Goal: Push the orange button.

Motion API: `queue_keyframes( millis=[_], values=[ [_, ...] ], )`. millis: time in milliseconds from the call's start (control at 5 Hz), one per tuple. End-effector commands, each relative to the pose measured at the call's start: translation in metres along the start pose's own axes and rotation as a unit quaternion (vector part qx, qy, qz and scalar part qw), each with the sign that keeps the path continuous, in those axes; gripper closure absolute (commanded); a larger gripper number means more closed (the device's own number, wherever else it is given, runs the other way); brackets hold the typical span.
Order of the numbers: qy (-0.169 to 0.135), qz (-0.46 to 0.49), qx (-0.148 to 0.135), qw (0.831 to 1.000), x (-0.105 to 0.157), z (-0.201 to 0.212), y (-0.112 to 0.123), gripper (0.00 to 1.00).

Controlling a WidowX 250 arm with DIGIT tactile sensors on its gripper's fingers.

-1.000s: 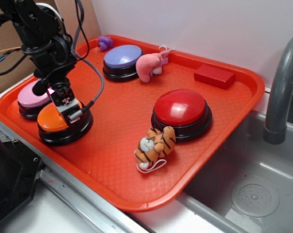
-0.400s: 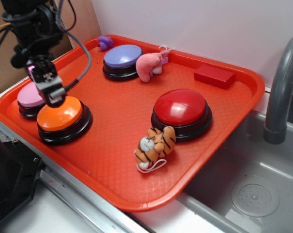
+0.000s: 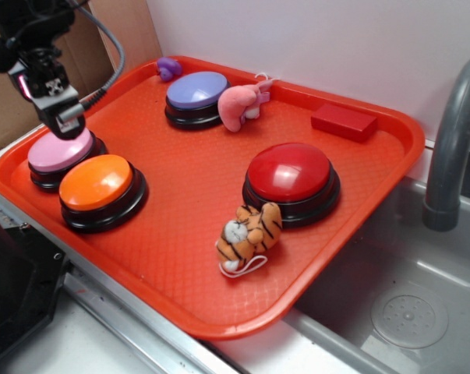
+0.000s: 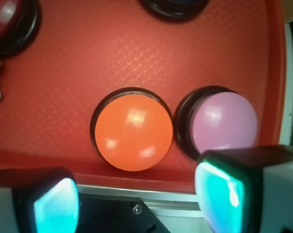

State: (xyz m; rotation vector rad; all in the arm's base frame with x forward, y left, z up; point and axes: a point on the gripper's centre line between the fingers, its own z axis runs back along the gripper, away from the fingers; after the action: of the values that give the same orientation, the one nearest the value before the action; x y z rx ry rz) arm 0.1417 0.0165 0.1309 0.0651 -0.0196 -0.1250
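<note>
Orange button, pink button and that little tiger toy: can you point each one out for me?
orange button (image 3: 97, 181), exterior view, on its dome top.
pink button (image 3: 59, 150), exterior view, on its pink top.
tiger toy (image 3: 250, 232), exterior view, on its striped body.

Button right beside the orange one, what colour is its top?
Pink top on a black base, clearest in the wrist view.

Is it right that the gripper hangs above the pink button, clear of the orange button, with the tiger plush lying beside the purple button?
Not quite. The tiger plush lies beside the red button, as the exterior view shows; the pink plush is the one by the purple button. The gripper does hang above the pink button, clear of the orange button.
</note>
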Motion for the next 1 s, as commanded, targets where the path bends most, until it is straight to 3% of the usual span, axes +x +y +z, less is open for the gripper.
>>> queue_keyframes(
  millis=[0, 800],
  values=[
    [-0.024, 0.016, 0.008, 1.000, 0.0056, 0.0201, 0.0054, 0.00],
    [-0.025, 0.020, 0.005, 0.999, 0.0080, 0.0221, 0.0065, 0.00]
  ],
)
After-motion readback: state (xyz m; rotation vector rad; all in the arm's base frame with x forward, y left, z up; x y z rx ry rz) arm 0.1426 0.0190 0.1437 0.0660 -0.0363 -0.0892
